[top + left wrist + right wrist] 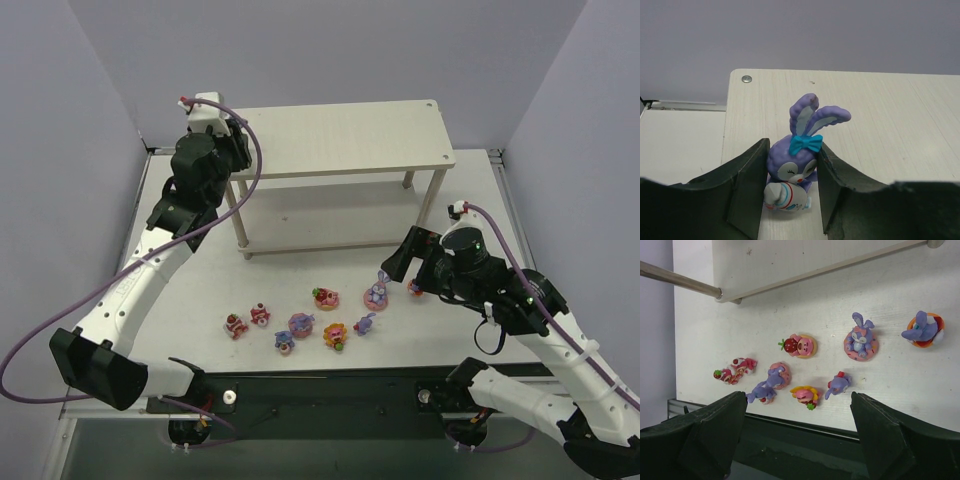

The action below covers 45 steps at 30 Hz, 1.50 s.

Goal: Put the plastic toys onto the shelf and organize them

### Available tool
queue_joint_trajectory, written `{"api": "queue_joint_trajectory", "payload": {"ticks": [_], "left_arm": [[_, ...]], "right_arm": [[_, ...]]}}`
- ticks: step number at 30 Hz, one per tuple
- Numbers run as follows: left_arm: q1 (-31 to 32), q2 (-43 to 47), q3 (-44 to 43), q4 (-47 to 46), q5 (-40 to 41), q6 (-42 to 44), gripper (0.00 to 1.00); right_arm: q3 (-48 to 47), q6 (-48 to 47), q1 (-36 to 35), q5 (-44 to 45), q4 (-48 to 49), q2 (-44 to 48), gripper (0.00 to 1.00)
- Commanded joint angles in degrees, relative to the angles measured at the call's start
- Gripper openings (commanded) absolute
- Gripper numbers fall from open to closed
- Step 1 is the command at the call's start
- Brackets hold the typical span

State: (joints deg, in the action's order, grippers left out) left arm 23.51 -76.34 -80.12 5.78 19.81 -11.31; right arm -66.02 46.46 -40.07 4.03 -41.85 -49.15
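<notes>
Before the shelf, loose toys dot the table.

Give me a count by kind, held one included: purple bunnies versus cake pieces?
Purple bunnies: 6, one bunny held in the left gripper, five on the table.
Cake-like pieces: 4, all on the table.
Total: 10.

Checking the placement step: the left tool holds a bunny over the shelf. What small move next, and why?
Probably lower the left tool slightly: the bunny is upright in its grip over the shelf top board, but contact is unclear.
</notes>
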Motion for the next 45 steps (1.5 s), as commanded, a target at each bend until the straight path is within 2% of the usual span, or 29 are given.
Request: {"api": "queue_joint_trajectory", "payload": {"ticks": [1, 4, 10, 15, 21, 30, 33, 37, 42, 45], "left_arm": [[-0.3, 1.8, -0.13, -1.65, -1.97, 0.94, 0.53], [-0.39, 2.07, 0.05, -1.74, -2.58, 1.2, 0.63], [-0.39, 2.5, 0.66, -2.53, -3.73, 2.08, 0.71], [-0.39, 3.73, 0.84, -3.14, -3.99, 2.43, 0.85], [-0.39, 8.82, 0.05, -0.51, -3.99, 2.35, 0.97], [-0.48, 25.94, 5.4, 10.55, -2.58, 1.47, 0.97], [-0.48, 30.44, 8.3, 17.14, -7.05, -1.68, 0.97], [-0.48, 34.4, 14.01, 25.4, -17.75, -6.35, 0.97], [-0.39, 39.32, 23.06, 27.18, -26.74, -10.22, 0.97], [-0.39, 41.88, 27.1, 26.3, -28.25, -12.33, 0.97]], "right_arm": [[0.54, 0.3, 0.52, -0.43, -0.17, 0.63, 0.89], [0.54, 0.3, 0.61, -0.6, -0.25, 0.63, 0.89], [0.54, 0.13, 0.79, -0.69, -0.34, 0.81, 0.88], [0.37, 0.04, 1.05, -1.13, -0.25, 0.98, 0.89], [-0.51, -0.49, 1.49, -1.83, -0.25, -0.16, 0.91], [1.67, -2.34, 1.93, -3.24, -0.78, -3.15, 0.91], [5.45, -2.16, 2.02, -5.51, -0.87, -5.6, 0.9], [9.59, -3.74, 0.71, -8.16, -0.87, -9.21, 0.85], [12.84, -7.52, -1.23, -10.44, 0.09, -13.77, 0.84], [13.64, -7.53, -1.5, -12.38, 0.89, -17.81, 0.78]]}}
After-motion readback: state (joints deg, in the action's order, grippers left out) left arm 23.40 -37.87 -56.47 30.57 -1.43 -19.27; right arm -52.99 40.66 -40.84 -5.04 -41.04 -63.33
